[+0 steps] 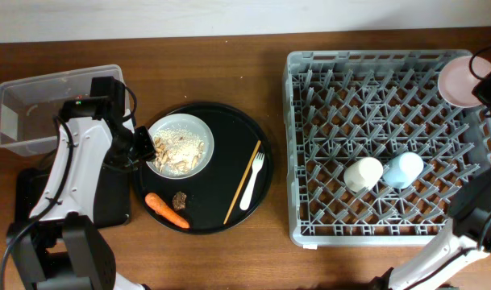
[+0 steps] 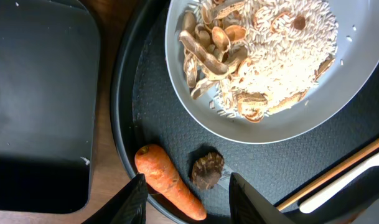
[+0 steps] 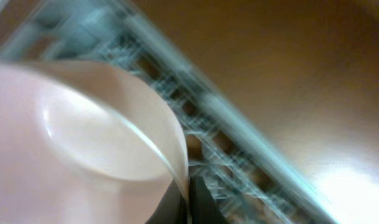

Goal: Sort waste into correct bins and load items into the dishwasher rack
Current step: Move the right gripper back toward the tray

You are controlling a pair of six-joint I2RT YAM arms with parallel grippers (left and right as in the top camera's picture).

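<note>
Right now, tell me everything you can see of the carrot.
The orange carrot is whole and tapered, with smooth skin. It lies flat on the round black tray, close along its rim on the left arm's side. The small dark brown lump sits beside its middle; contact is unclear. Nothing grips it: the open left gripper hangs above it.

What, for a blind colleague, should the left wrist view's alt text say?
A pale round plate of pale rice-like scraps sits on a large round black tray; below it, an orange carrot and a small dark brown lump lie just ahead of the open left gripper.
</note>
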